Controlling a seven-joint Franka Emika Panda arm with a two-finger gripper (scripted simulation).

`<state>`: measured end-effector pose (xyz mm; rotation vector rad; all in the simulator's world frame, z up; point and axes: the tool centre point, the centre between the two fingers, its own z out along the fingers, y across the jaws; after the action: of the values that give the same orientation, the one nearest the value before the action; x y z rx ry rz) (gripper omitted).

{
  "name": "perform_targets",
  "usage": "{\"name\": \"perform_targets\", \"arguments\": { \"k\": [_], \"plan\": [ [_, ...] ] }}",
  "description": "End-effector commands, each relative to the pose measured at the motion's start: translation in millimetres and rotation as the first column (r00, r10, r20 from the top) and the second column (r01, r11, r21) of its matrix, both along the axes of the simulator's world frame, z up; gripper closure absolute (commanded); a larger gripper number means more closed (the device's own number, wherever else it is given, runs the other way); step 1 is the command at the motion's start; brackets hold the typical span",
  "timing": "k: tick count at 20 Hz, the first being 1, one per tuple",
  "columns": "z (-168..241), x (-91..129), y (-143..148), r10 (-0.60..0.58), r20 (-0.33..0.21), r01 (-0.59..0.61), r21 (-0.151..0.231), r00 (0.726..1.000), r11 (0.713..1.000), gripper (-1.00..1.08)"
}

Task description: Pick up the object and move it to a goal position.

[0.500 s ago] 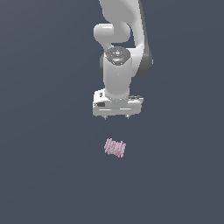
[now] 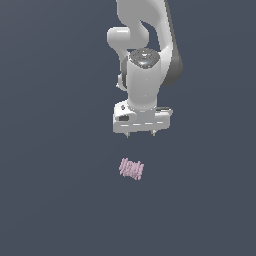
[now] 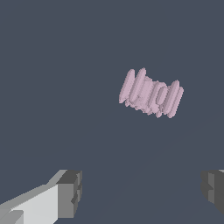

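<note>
I have the gripper (image 2: 139, 134) hanging above the bench (image 2: 50, 200) with its jaws spread wide and nothing between them. The object (image 2: 131, 169) lies flat on the bench, below the gripper and apart from it, a little toward the exterior view's left of the fingertips' midline. In the wrist view its ridges (image 3: 151, 93) run steeply across the line between my fingertips (image 3: 70, 192).

My worry is the descent: if I drop straight from here, I judge the object may sit off-centre between the jaws, so one pad could touch first and push or spin it. The ribbed sides may also give a poor, slipping hold.

Around it the bench is bare on every side shown, so I have free room to shift and realign.
</note>
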<state>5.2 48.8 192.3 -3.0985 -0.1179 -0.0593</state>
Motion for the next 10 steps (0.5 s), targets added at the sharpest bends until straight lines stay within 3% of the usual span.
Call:
{"name": "perform_targets", "arguments": {
  "k": [1, 10],
  "plan": [
    [2.9, 1.6, 5.6, 0.001, 0.008, -0.002, 0.005, 1.0, 1.0, -0.92],
    [0.0, 4.2, 3.2, 0.04, 0.005, -0.04, -0.001, 0.999, 0.999, -0.92]
  ]
}}
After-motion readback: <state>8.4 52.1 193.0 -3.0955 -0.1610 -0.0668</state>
